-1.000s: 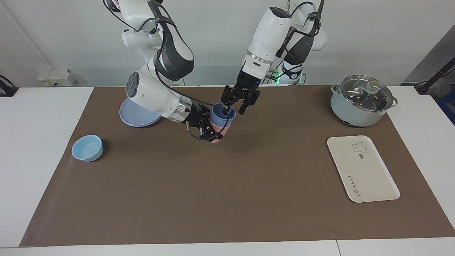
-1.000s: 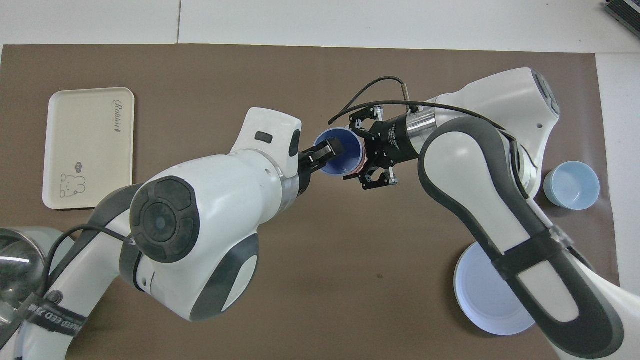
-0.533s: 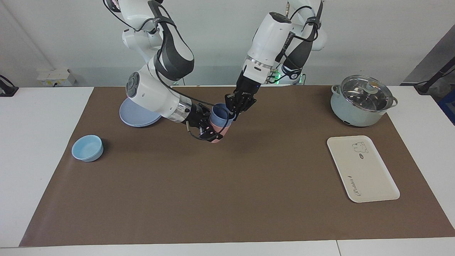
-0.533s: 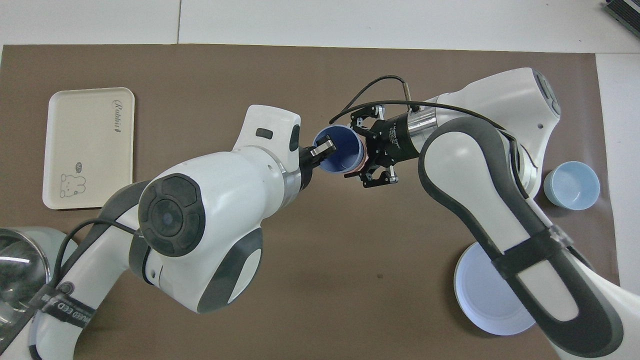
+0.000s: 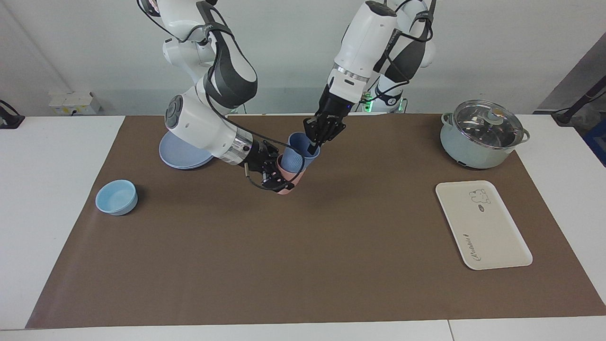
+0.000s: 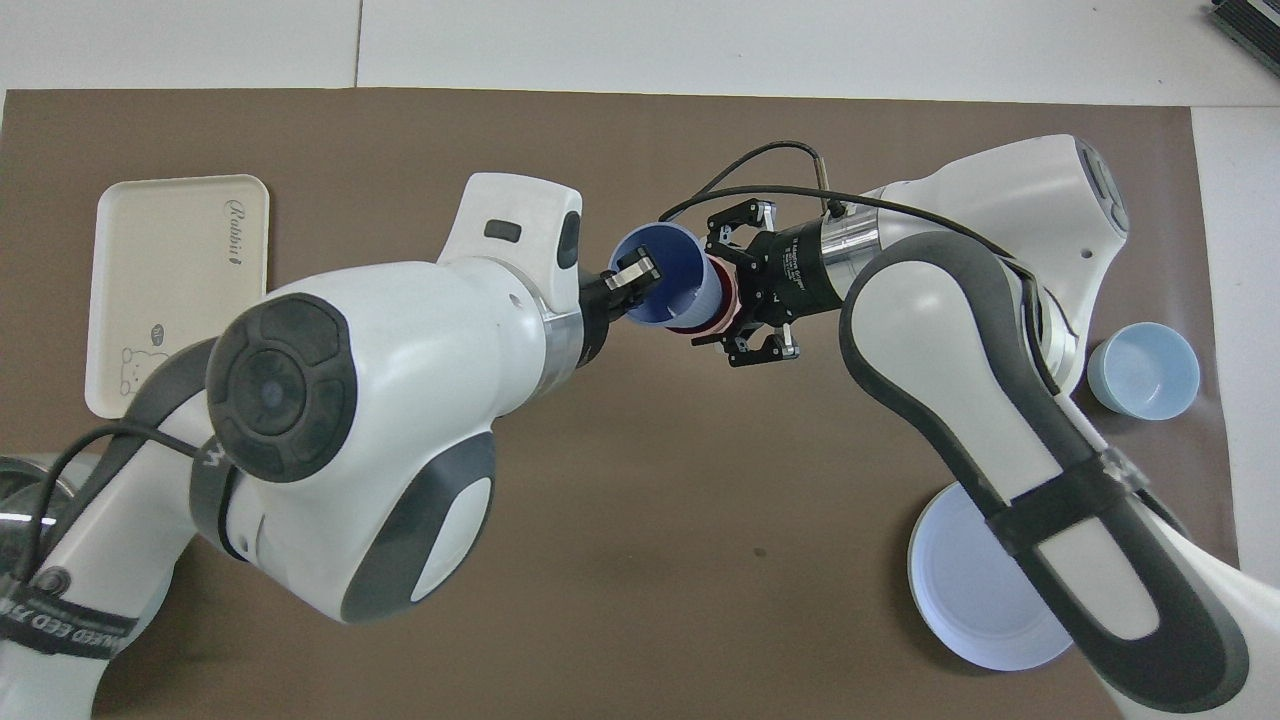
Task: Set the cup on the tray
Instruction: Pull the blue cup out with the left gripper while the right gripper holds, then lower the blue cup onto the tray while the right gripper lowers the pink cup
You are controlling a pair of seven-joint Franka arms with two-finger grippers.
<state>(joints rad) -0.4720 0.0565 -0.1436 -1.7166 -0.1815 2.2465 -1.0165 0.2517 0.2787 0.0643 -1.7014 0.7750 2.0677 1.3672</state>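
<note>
Nearest the robots you have the round blue plate [image 5: 182, 152] at the right arm's end of the worktop [image 5: 303, 237] and the lidded pot [image 5: 482, 135] at the left arm's end. The right arm folds down over the plate, its forearm reaching slantwise toward the middle; the right pincer [image 5: 277, 176] is clamped on the pink tumbler [image 5: 287, 179], held tilted well above the mat. The left arm drops steeply from its base, wrist bent down, and the left pincer [image 5: 313, 149] is closed on the rim of the cup [image 5: 299, 152], one finger inside it. The cup sits tilted with its base in the pink tumbler's mouth, over the middle of the mat, well apart from the tray [image 5: 483, 225]. Farther out, the tray lies bare at the left arm's end, and the light-blue bowl [image 5: 116, 197] stands at the right arm's end.
</note>
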